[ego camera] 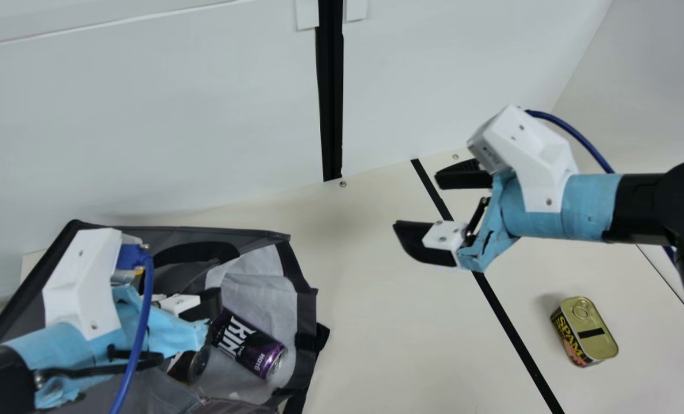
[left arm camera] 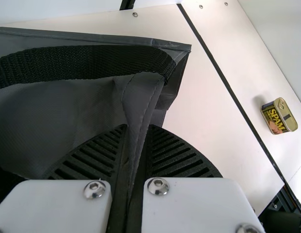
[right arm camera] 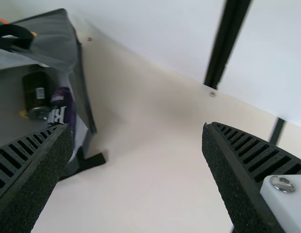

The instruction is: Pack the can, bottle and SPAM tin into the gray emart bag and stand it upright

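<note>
purple can (ego camera: 249, 345) inside the gray bag (ego camera: 261, 287) (dark bottle (right arm camera: 36, 92) beside it)

Can (ego camera: 248, 344) & btl (right arm camera: 36, 92) lie in bag (ego camera: 305, 313), SPAM tin (ego camera: 593, 336) to R

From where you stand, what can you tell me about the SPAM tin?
The SPAM tin is a rounded rectangular can, apparently metal. Its golden lid faces up, with a ring pull and a black bar; a dark, yellow-lettered label covers the visible side. It rests upright on the cream table, near a black line, touching nothing else.
</note>
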### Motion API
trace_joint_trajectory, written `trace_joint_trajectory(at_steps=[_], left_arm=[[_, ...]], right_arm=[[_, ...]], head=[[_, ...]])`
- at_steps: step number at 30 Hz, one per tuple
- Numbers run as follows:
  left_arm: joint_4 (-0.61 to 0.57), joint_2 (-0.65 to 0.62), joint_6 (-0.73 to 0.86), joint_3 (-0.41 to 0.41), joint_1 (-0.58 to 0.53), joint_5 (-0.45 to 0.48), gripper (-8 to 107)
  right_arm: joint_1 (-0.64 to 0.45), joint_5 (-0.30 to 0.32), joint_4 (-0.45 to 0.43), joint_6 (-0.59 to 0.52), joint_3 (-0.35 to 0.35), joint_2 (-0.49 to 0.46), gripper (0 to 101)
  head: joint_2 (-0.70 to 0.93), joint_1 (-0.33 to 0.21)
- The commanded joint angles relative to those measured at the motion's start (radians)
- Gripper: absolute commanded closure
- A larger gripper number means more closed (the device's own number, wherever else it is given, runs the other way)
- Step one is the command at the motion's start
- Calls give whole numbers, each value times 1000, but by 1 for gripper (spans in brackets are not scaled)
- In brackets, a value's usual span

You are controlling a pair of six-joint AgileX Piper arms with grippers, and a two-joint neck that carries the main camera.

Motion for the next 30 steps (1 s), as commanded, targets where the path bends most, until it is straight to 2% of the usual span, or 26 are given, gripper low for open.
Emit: trace_joint_trajectory(at_steps=[1, 10, 21, 30], left_arm=[[0, 0, 0, 0, 0, 0, 107], [0, 0, 0, 0, 0, 0, 107], [0, 0, 0, 0, 0, 0, 107], [0, 0, 0, 0, 0, 0, 107]], right_arm=[[-24, -2, -19, 19, -8, -8, 6], [-91, -17, -124, 125, -32, -56, 6], [-94, -63, -323, 302, -30, -124, 6], [-76, -64, -493, 461, -40, -177, 6]], head=[[-1, -23], [-1, -23], [-1, -23], [-1, -23]])
